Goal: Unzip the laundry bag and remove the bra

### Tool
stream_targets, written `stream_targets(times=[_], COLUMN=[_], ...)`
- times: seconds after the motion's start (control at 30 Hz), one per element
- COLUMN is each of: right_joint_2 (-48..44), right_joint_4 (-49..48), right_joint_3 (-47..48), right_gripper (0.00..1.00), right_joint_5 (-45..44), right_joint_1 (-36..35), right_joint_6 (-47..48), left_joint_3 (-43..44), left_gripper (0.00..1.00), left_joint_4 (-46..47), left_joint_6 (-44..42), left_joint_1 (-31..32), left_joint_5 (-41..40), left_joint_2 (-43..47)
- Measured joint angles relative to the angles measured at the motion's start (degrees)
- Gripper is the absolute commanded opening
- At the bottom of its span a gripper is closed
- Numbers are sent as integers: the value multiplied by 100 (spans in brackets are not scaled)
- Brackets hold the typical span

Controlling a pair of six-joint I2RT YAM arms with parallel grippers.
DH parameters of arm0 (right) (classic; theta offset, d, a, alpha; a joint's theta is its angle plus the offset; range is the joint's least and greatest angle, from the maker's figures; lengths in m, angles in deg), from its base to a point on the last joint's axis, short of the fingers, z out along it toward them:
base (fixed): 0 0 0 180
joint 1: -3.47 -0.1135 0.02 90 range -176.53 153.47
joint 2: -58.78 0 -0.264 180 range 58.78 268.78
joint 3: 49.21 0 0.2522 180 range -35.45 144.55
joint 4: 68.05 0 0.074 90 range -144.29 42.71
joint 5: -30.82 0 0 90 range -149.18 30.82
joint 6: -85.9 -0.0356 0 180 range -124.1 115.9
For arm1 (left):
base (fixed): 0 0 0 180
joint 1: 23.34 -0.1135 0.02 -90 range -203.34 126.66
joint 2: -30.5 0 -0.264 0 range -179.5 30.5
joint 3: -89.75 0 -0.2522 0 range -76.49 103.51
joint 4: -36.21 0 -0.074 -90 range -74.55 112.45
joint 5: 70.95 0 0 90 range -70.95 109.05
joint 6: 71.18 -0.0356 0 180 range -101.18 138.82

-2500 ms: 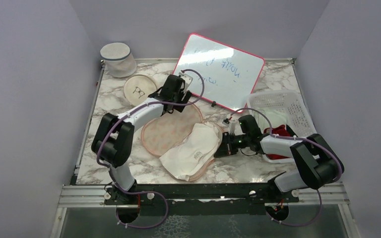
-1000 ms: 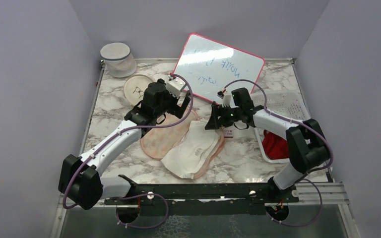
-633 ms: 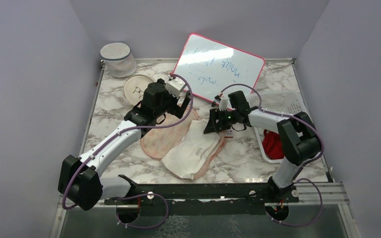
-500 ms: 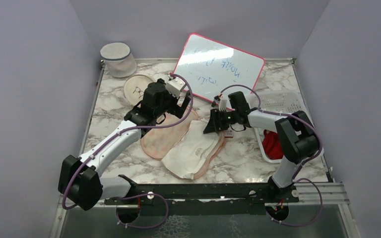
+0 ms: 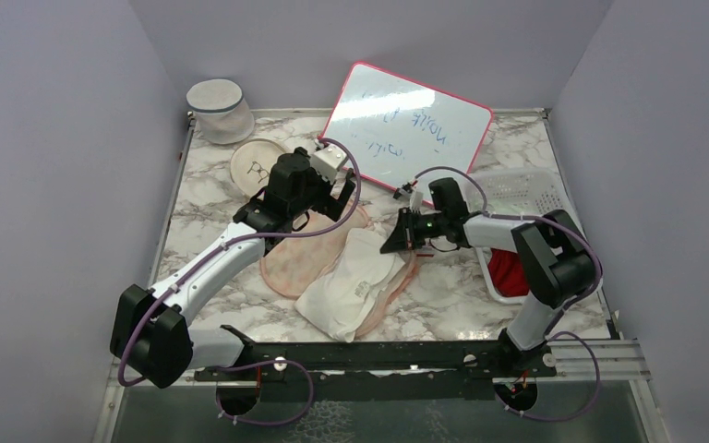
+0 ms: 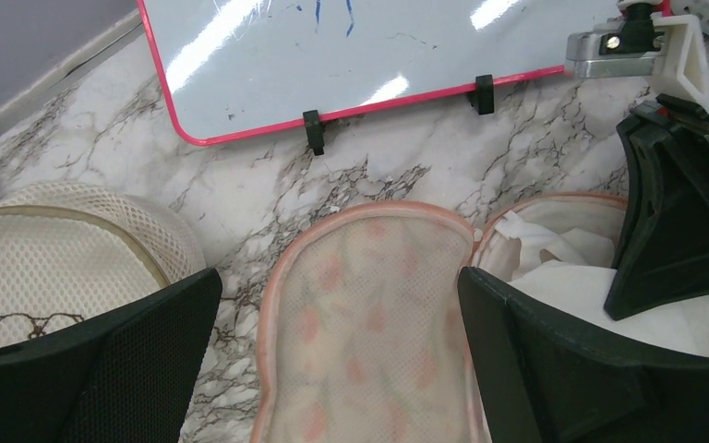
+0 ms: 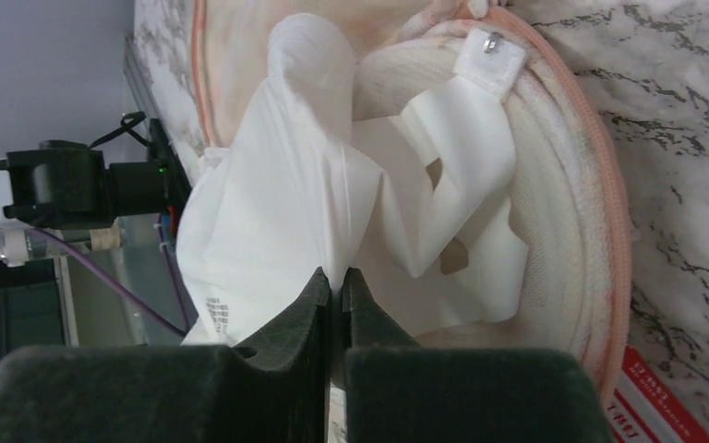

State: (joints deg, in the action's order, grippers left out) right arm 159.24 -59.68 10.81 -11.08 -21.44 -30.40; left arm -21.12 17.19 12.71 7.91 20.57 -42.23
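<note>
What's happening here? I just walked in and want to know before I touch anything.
Two robot arms are emptying a mesh laundry bag on the marble table. The right gripper is shut on a fold of white fabric at the bag's opened side, inside the pink edging. The left gripper hangs open above the bag's other half, touching nothing. There the mesh shows its own peach print.

Soft, bright overhead light leaves only faint shadows on the table (image 5: pixel 205 189). Glare streaks the whiteboard (image 5: pixel 408 125) at the far edge. In the right wrist view the white cloth (image 7: pixel 277 185) over the laundry bag (image 7: pixel 563 203) nearly washes out; the bottom edge blurs.
</note>
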Motion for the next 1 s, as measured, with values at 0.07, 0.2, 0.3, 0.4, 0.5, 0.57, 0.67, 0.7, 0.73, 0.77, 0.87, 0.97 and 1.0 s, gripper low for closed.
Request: stream_targets(times=[0.07, 0.2, 0.3, 0.4, 0.5, 0.57, 0.67, 0.7, 0.73, 0.77, 0.87, 0.97, 1.0], right_joint_2=[-177, -894, -1600, -2177, -2726, -3115, -3630, -3770, -3895, -4046, -4258, -4435, -4492], right_joint_4=[-2, 142, 334, 713, 1213, 1604, 2133, 2310, 2500, 2750, 3178, 3711, 3899], right_joint_3=[-52, -90, -66, 105, 450, 800, 1405, 1628, 1864, 2199, 2682, 3143, 3279], right_gripper=[1, 1, 1, 1, 1, 1, 1, 1, 1, 1, 1, 1, 1], right_joint_5=[7, 15, 7, -46, -262, -551, -1110, -1327, -1591, -2024, -2896, -4118, -4638], right_joint_1=[0, 0, 0, 0, 0, 0, 0, 0, 0, 0, 2, 0, 0], right_joint_6=[-70, -118, -114, -118, -138, -146, -149, -153, -184, -245, -393, -614, -702], left_joint_3=[0, 0, 0, 4, 11, 11, 11, 11, 11, 11, 11, 11, 11], left_gripper=[96, 96, 96, 96, 96, 96, 96, 96, 96, 96, 96, 96, 96], left_joint_4=[0, -4, -7, -24, -37, -44, -44, -46, -50, -52, -70, -83, -83], left_joint_6=[0, 0, 0, 0, 0, 0, 2, 4, 7, 9, 20, 24, 24], left_joint_1=[0, 0, 0, 0, -4, -11, -15, -15, -15, -15, -15, -15, -15], left_joint_5=[-2, -4, -7, -11, -70, -116, -205, -229, -260, -284, -354, -415, -431], left_joint_2=[-11, -15, -15, -15, -15, -15, -15, -15, -13, -13, 0, 31, 37])
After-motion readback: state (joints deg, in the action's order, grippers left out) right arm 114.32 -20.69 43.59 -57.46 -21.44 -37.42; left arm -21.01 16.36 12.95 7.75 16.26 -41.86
